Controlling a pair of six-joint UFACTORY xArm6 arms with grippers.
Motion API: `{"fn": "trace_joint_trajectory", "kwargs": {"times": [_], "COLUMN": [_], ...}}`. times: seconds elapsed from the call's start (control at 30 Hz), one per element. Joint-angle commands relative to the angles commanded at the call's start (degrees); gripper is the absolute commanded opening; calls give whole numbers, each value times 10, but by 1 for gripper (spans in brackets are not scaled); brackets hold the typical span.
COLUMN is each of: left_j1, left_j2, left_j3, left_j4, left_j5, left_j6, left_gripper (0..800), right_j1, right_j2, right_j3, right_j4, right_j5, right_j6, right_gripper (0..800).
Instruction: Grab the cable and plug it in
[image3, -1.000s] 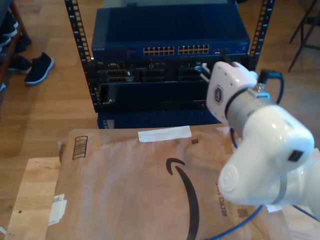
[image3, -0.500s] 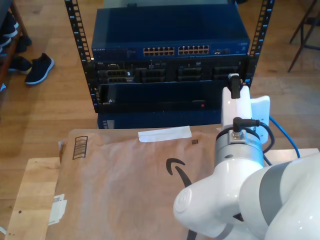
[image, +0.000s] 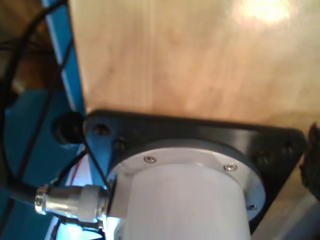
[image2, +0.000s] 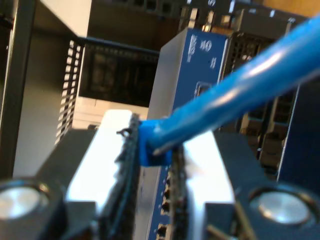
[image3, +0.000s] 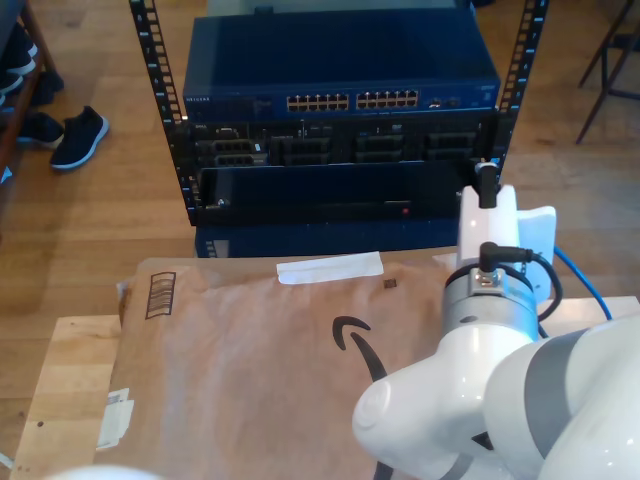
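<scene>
**While the cable is pinched, the rack stands ahead**

As the second wrist view shows, my second gripper (image2: 152, 150) has its fingers (image2: 107, 160) clamped on the blue cable (image2: 240, 87), which runs up and away from them toward the blue rack unit (image2: 192, 65). In the exterior view a white arm (image3: 490, 330) rises at the exterior view's right, before the network rack (image3: 340, 100); the cable (image3: 580, 280) trails beside it, above a brown paper package (image3: 250, 370) on the desk (image3: 60, 390). Whether my first gripper's fingers are apart or together cannot be told; its view looks onto an arm base (image: 185, 200) on a wooden surface (image: 190, 55).
</scene>
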Motion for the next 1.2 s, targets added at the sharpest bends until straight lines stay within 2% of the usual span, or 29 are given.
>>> {"fn": "trace_joint_trajectory", "kwargs": {"times": [0.13,0.2,0.27,0.3,0.37,0.6,0.73,0.87,1.2], "left_j1": [24,28,28,29,32,41,41,41,41], "left_j2": [0,13,26,41,47,50,49,50,50], "left_j3": [23,40,57,73,90,89,90,90,90], "left_j4": [-1,0,0,-1,-4,-5,-5,-5,-5], "left_j5": [-6,-21,-56,-87,-136,-137,-137,-137,-137], "left_j6": [34,33,32,30,26,29,29,29,29], "left_gripper": [800,800,800,800,800,800,800,800,800], "right_j1": [0,0,1,1,4,11,58,59,62], "right_j2": [-7,-9,-25,-30,-32,-32,-26,-19,-24], "right_j3": [18,25,32,36,42,46,44,47,67], "right_j4": [2,2,3,4,5,7,7,6,4], "right_j5": [0,-1,-1,0,-1,0,0,4,-2], "right_j6": [1,1,2,2,4,11,33,76,76], "right_gripper": [0,0,0,0,0,0,0,0,0]}}
